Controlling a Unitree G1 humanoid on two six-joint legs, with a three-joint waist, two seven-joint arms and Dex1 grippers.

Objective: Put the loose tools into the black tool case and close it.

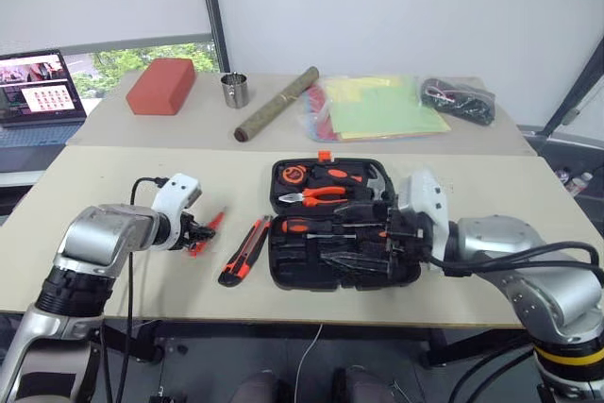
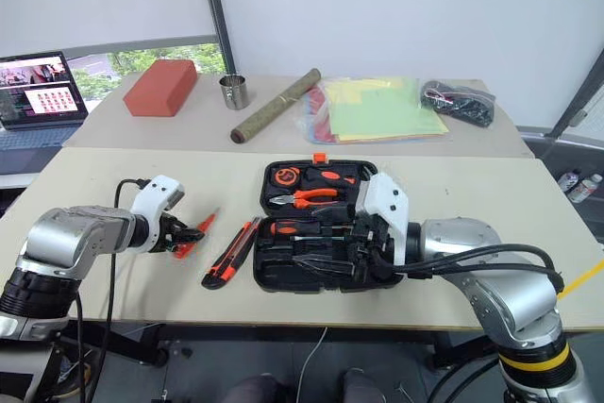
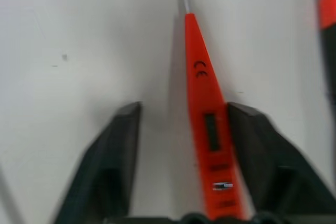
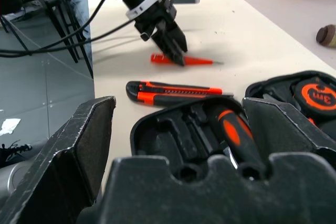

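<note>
Straddling the slim orange tester screwdriver [image 3: 206, 124], the left claw [image 1: 195, 231] pointed down at the near table [image 1: 113, 176], one black finger on each side of the tool. In the left wrist view the tester lay close against one finger [image 3: 262, 156] with a clear gap to the other, so the jaws were not yet clamped and the tool lay flat on the table. Just beside it, toward the case, lay the orange-and-black utility knife [image 1: 243, 252], also flat on the table and untouched. The black tool case [image 1: 330, 224] sat open in the middle of the near table, its small orange latch [image 1: 324, 155] on the far edge. Inside were pliers [image 1: 316, 195], a tape measure [image 1: 290, 175], a hammer [image 1: 375, 179] and a screwdriver with an orange-and-black handle [image 4: 233, 129] in its slot. The right claw [image 2: 326, 254] hung over the near half of the case, fingers spread wide and holding nothing. On the far table lay a red block [image 1: 161, 85], a metal cup [image 1: 235, 90], a cardboard tube [image 1: 276, 104], coloured folders [image 1: 382, 108] and a black bag of cables [image 1: 460, 99]. A laptop [image 1: 38, 92] stood off to the far left.
</note>
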